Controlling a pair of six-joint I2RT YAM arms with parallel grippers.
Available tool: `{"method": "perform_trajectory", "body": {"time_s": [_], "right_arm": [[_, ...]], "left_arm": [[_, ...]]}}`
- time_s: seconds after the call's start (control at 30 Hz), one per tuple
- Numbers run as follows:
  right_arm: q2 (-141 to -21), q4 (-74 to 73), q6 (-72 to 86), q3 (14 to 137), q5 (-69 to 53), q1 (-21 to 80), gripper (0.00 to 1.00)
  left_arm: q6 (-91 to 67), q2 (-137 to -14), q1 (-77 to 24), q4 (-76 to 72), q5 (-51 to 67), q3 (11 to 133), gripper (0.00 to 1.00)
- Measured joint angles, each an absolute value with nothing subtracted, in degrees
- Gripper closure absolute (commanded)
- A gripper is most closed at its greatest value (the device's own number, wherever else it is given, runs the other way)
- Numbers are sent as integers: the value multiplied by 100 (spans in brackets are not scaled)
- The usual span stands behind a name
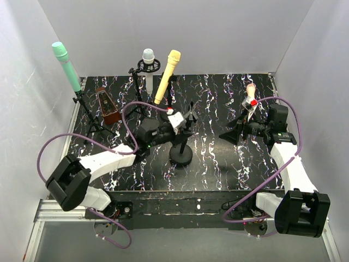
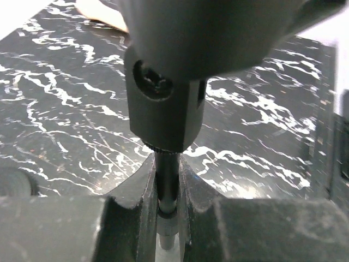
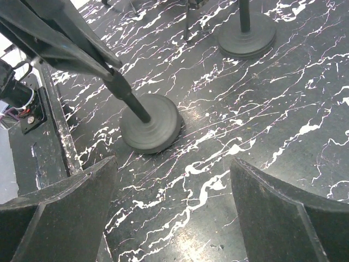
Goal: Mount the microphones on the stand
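Observation:
My left gripper point(image 1: 175, 126) point(image 2: 167, 170) is shut on the thin black pole point(image 2: 167, 188) of the round-based stand point(image 1: 180, 154), just under its black clip block point(image 2: 163, 109). That stand's base point(image 3: 150, 128) also shows in the right wrist view. My right gripper point(image 1: 230, 135) point(image 3: 172, 213) hangs open over bare tabletop with nothing between its fingers. The peach-pink microphone point(image 1: 251, 90) point(image 2: 101, 13) is just behind the right gripper. On stands at the back are the mint green microphone point(image 1: 66, 64), the white microphone point(image 1: 148, 59) in a ring mount, and the tilted yellow microphone point(image 1: 167, 76).
A brown wooden wedge-shaped object point(image 1: 107, 105) stands at the back left between tripod legs point(image 1: 92, 123). A second round stand base point(image 3: 246, 35) shows beyond the first. White walls close in the black marbled table point(image 1: 218, 164) on three sides.

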State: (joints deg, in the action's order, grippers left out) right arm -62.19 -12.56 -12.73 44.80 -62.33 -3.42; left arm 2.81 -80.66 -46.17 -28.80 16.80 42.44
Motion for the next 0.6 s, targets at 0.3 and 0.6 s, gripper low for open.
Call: {"method": "perform_trajectory", "body": {"time_s": [0.3, 0.6], "right_arm": [[-6219, -1356, -1393, 4480, -6235, -360, 11], [-6222, -1361, -1472, 4480, -6235, -368, 11]], "left_arm": [[897, -7745, -3953, -1262, 4093, 4816, 100], [744, -8333, -3924, -1885, 4884, 4818, 100]]}}
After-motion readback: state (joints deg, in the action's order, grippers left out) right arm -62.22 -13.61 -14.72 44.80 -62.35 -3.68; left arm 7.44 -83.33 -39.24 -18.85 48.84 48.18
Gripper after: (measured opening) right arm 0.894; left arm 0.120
